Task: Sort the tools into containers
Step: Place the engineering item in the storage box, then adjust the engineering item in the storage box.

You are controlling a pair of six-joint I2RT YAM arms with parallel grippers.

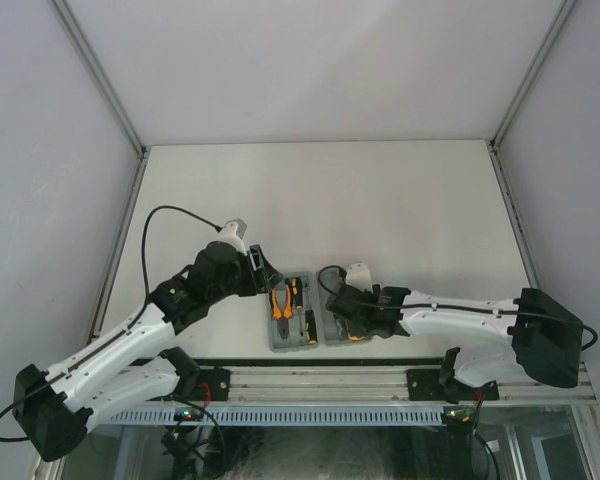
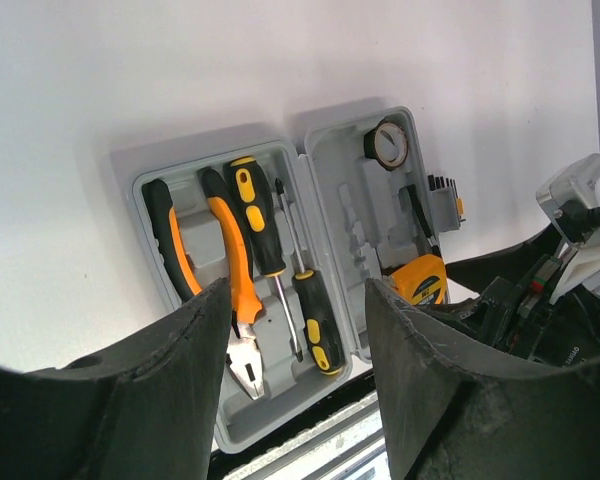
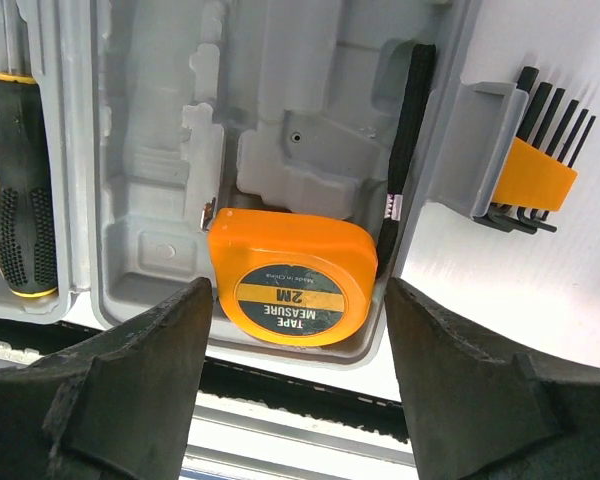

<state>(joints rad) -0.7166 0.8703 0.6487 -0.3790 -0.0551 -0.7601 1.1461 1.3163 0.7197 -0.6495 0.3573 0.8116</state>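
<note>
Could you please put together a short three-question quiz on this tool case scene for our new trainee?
1. True or false: the tape measure lies outside the case.
2. The pliers sit: A) in the same half as the screwdrivers; B) in the same half as the tape measure; C) outside the case.
3. Which tool set sits in a holder at the case's edge?
Key: 1 false, it lies inside the case; 2 A; 3 the hex key set.
</note>
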